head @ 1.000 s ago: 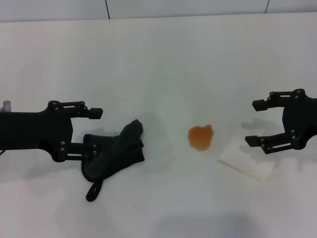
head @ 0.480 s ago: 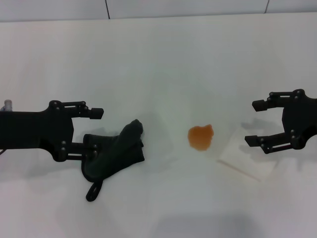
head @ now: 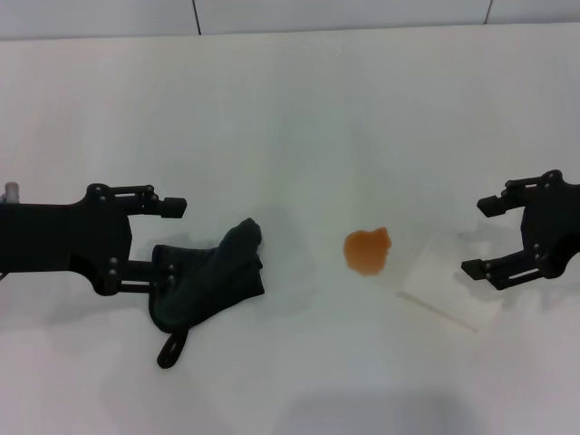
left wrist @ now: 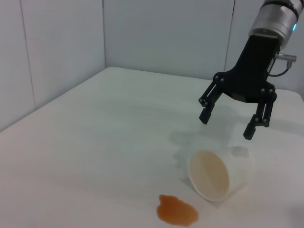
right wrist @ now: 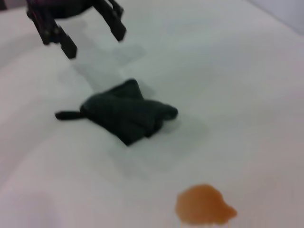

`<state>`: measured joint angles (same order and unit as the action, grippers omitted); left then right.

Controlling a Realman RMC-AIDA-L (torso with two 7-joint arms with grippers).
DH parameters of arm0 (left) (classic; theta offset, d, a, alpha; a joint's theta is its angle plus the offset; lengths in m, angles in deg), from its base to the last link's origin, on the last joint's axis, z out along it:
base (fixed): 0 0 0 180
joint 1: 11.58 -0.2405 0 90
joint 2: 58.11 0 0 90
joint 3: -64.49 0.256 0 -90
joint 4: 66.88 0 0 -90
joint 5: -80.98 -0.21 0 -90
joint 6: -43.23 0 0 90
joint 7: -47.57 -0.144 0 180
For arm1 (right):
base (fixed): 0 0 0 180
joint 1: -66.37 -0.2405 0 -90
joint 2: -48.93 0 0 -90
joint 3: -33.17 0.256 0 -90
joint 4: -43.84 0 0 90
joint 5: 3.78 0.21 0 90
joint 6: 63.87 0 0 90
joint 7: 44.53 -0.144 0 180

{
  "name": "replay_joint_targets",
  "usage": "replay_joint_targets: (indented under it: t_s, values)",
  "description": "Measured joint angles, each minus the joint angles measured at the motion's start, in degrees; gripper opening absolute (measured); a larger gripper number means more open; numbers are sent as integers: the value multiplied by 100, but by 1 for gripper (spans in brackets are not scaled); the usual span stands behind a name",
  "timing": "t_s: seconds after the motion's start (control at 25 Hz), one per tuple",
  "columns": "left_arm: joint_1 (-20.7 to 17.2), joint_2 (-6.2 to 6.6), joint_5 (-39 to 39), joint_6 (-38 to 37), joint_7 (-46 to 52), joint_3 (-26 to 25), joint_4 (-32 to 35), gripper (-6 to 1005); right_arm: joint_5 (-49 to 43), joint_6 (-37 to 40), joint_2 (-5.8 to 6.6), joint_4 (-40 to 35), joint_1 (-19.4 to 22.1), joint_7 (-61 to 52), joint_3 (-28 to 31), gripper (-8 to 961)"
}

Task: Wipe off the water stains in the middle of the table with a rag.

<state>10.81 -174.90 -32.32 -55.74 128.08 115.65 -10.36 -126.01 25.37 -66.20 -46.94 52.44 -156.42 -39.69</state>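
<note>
The orange-brown water stain [head: 367,251] lies mid-table on the white table [head: 290,109]. It also shows in the left wrist view [left wrist: 176,210] and the right wrist view [right wrist: 204,205]. The dark rag [head: 213,281] lies crumpled to the stain's left, its loop tab toward the front edge. It shows too in the right wrist view [right wrist: 128,114]. My left gripper [head: 170,240] is open and empty at the rag's left end. In the right wrist view it [right wrist: 92,38] hangs above the table, apart from the rag. My right gripper [head: 482,237] is open and empty to the stain's right, and shows in the left wrist view [left wrist: 227,124].
A white cup [head: 449,290] lies on its side between the stain and my right gripper, its mouth toward the stain in the left wrist view [left wrist: 216,175]. Grey wall panels [head: 272,14] run along the table's far edge.
My right gripper has moved slightly to the right and down, toward the cup and away from the stain. The left gripper, rag and stain have not moved.
</note>
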Motion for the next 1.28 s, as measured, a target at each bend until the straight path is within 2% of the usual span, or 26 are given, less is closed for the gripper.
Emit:
replay_joint_targets:
  t_s: [0.52, 1.28]
  values:
    - [-26, -2, 4, 1, -17, 0, 0, 760, -1488, 342, -8, -652, -528, -1701, -925, 841]
    - [-51, -1, 31, 1, -43, 0, 0, 755, -1746, 80, -18, -462, -602, -2059, -1565, 840]
